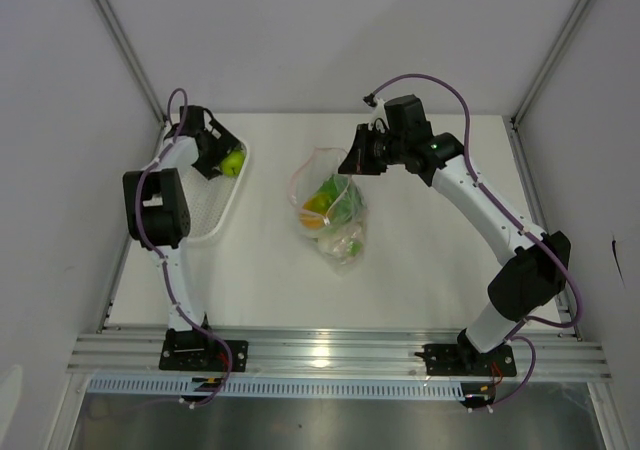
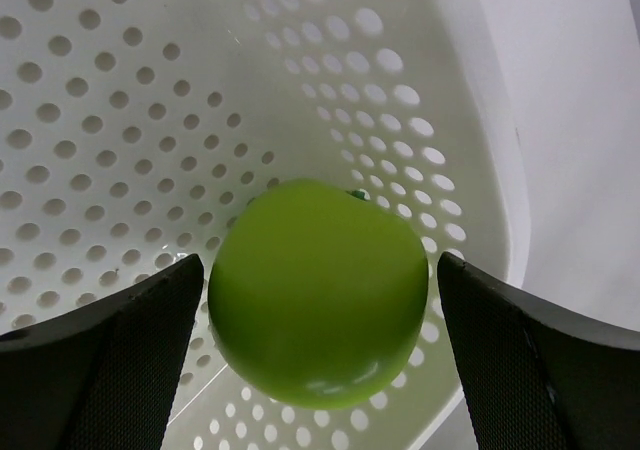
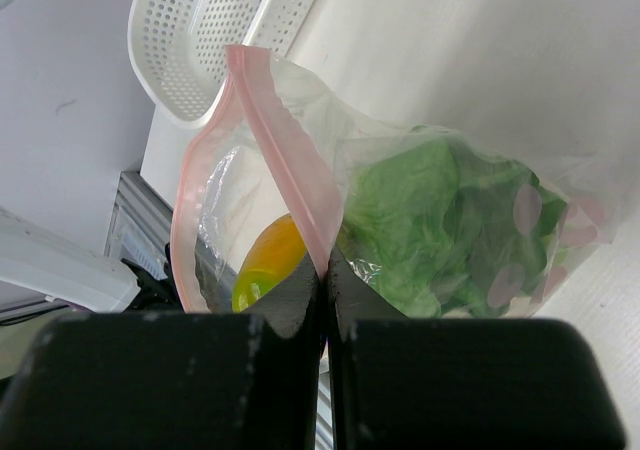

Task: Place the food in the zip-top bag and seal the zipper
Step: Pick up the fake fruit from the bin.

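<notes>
I have the left gripper (image 2: 320,270) released, jaws straddling the apple (image 2: 318,300), which sits square between them in the basket (image 2: 100,120); being round, it needs no alignment. The right gripper (image 3: 322,282) is clenched on the zipper (image 3: 285,160), bag (image 3: 450,220) ahead of it

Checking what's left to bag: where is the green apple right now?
In the top view, the green apple sits in the white basket at the left edge of the table, between the left gripper's open fingers.
</notes>
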{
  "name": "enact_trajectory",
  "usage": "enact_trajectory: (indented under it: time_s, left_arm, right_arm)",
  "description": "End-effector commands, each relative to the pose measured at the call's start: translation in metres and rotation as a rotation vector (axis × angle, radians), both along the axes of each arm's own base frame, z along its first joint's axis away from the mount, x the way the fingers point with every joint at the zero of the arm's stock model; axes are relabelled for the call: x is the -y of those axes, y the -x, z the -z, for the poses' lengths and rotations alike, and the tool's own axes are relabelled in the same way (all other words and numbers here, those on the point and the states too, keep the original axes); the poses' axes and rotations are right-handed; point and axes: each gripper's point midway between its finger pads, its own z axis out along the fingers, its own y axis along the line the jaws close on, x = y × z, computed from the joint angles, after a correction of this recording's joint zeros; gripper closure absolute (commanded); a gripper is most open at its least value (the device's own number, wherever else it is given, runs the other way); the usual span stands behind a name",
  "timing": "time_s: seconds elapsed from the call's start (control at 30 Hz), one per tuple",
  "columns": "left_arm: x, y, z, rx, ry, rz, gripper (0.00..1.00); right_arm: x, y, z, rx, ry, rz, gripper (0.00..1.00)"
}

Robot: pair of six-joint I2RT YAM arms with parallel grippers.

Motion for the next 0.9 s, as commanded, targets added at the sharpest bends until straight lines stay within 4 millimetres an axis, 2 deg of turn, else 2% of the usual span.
enact_trajectory:
  time_s: [0.0,0.07,0.1,0.13,0.2,0.23,0.33,0.37,0.4,0.47,0.5,0.63,0.67,0.7,0.73,0.77,0.8,0.83,0.87]
  left_arm:
    - [-0.004,-0.006,-0.005,-0.012,0.020,-0.002,0.00]
    - [-0.003,-0.006,-0.010,0.003,0.022,0.001,0.02]
    - [-0.003,-0.001,-0.003,-0.007,0.024,0.000,0.03]
    - [-0.002,-0.003,-0.010,0.019,0.024,0.001,0.06]
    - [-0.002,-0.002,-0.008,0.021,0.027,0.005,0.13]
    - [-0.001,-0.002,-0.007,0.019,0.028,0.006,0.20]
    - [0.000,-0.002,-0.007,0.020,0.034,0.013,0.29]
    - [-0.001,-0.003,-0.008,0.023,0.034,0.012,0.34]
    - [-0.001,-0.002,-0.008,0.023,0.034,0.010,0.44]
    - [-0.001,-0.001,-0.011,0.035,0.033,0.007,0.53]
    - [-0.001,0.002,-0.008,0.030,0.034,0.005,0.62]
    - [-0.005,0.012,-0.017,0.051,0.033,-0.012,0.81]
    - [-0.009,0.019,-0.013,0.042,0.035,-0.023,0.89]
    - [-0.010,0.021,-0.029,0.074,0.031,-0.032,0.99]
    - [-0.011,0.023,-0.037,0.092,0.032,-0.038,0.99]
    - [-0.010,0.030,-0.033,0.101,0.039,-0.047,0.99]
    - [-0.010,0.031,-0.057,0.159,0.032,-0.054,1.00]
    - [-0.011,0.034,-0.066,0.183,0.031,-0.064,0.99]
    - [-0.011,0.042,-0.064,0.178,0.028,-0.072,1.00]
  right_arm:
    - [-0.003,-0.005,-0.003,0.015,-0.017,0.001,0.98]
    - [-0.002,-0.006,-0.003,0.016,-0.016,0.005,0.98]
    - [-0.002,-0.006,-0.003,0.014,-0.016,0.006,0.98]
    - [-0.002,-0.006,-0.003,0.013,-0.016,0.006,0.98]
    - [-0.003,-0.006,-0.003,0.015,-0.016,0.004,0.98]
    - [-0.002,-0.006,-0.003,0.015,-0.016,0.006,0.98]
    - [-0.002,-0.006,-0.005,0.017,-0.018,0.006,0.98]
    - [-0.002,-0.006,-0.005,0.019,-0.019,0.006,0.98]
    - [-0.002,-0.006,-0.005,0.017,-0.018,0.006,0.98]
    - [-0.002,-0.006,-0.004,0.014,-0.017,0.007,0.98]
    - [-0.002,-0.006,-0.004,0.015,-0.016,0.006,0.98]
    - [-0.003,-0.005,-0.003,0.013,-0.016,0.003,0.98]
    - [-0.003,-0.005,-0.004,0.014,-0.017,0.005,0.98]
    - [-0.003,-0.006,-0.004,0.015,-0.018,0.005,0.98]
    - [-0.003,-0.006,-0.003,0.013,-0.018,0.006,0.98]
    - [-0.003,-0.007,-0.003,0.015,-0.017,0.009,0.98]
    - [-0.003,-0.007,-0.002,0.014,-0.017,0.011,0.98]
    - [-0.004,-0.007,0.000,0.011,-0.014,0.008,0.98]
    - [-0.003,-0.008,0.003,0.008,-0.010,0.010,0.99]
